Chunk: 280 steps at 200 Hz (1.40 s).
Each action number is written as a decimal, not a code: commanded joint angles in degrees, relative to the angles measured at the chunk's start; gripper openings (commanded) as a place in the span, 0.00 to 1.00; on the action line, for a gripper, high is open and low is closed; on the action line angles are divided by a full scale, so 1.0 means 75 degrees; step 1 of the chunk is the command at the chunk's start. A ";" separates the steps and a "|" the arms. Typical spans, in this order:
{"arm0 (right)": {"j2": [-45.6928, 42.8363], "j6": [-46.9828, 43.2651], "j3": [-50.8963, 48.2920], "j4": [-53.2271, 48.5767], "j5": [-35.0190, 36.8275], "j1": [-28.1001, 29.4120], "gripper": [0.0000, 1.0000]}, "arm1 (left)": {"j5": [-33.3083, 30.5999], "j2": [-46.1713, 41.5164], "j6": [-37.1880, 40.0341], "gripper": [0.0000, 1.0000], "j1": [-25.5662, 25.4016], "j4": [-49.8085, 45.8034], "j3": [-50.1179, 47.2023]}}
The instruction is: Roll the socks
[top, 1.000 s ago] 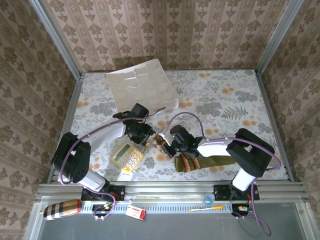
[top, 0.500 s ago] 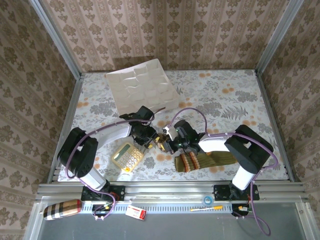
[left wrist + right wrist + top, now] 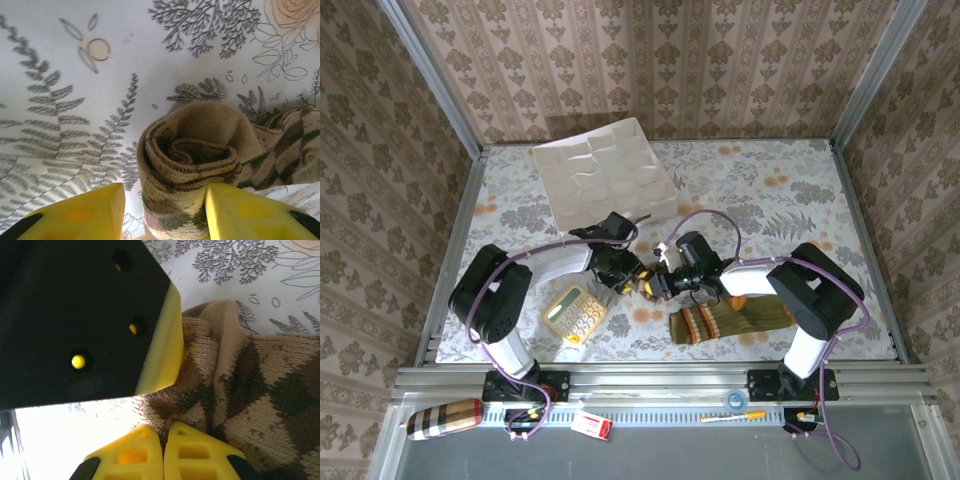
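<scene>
- While the left gripper (image 3: 161, 202) stands with jaws parted, the argyle sock (image 3: 190, 150), coiled into a loose roll, sits between its fingers, touching one and clear of the other.
- Pinched closed, the right gripper (image 3: 164, 439) has that sock's knit just ahead of its tips.
- Nearer than the right gripper, beside its arm, the olive sock (image 3: 725, 322) lies flat.
- Soft, light, springy knit: I'd expect the coil to unwind, so grip across the roll's middle.

We saw the brown-and-tan argyle sock (image 3: 190, 155) partly rolled into a loose spiral at mid-scene. The olive green sock (image 3: 745, 318) lay flat, nearer and right, its striped cuff pointing left.
</scene>
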 commanded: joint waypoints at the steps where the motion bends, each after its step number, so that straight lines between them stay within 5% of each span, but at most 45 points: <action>1: 0.0789 0.0339 -0.0465 -0.2454 0.0980 -0.0360 0.00 | -0.0021 0.0415 0.0306 0.45 -0.0157 -0.0038 0.0183; 42: 0.0866 0.0361 -0.0385 -0.2505 0.1003 -0.0564 0.00 | 0.0054 0.1105 0.0466 0.32 -0.0378 -0.0592 0.0361; 65: 0.1026 0.0176 -0.0160 -0.2639 0.1073 -0.0581 0.00 | 0.0108 0.1220 0.0316 0.00 -0.0346 -0.0814 0.0226; 120: 0.1225 -0.2092 0.1182 -0.3099 0.1369 0.0007 0.02 | -0.1000 0.0122 0.0025 0.00 0.0135 -0.2082 -0.0003; 139: 0.0086 -0.2817 0.0682 -0.2133 0.2270 0.0474 0.14 | -0.1036 0.0368 -0.0019 0.00 -0.0010 -0.2841 0.0415; 162: -0.1607 -0.3121 -0.0705 0.0131 0.3720 0.1134 0.39 | -0.1256 0.0807 -0.0197 0.00 -0.0270 -0.3546 0.0857; 194: -0.2477 -0.3210 -0.1054 0.0062 0.5255 0.2350 0.46 | -0.1275 0.1234 -0.0448 0.00 -0.0373 -0.3887 0.1162; 228: -0.2202 -0.3180 -0.0888 0.0133 0.6468 0.3457 0.50 | -0.1252 0.1441 -0.0360 0.00 -0.0367 -0.3970 0.1449; 280: -0.1020 -0.3605 -0.0168 0.0143 0.7135 0.3628 0.50 | -0.1100 0.1480 -0.0231 0.00 -0.0361 -0.3818 0.1513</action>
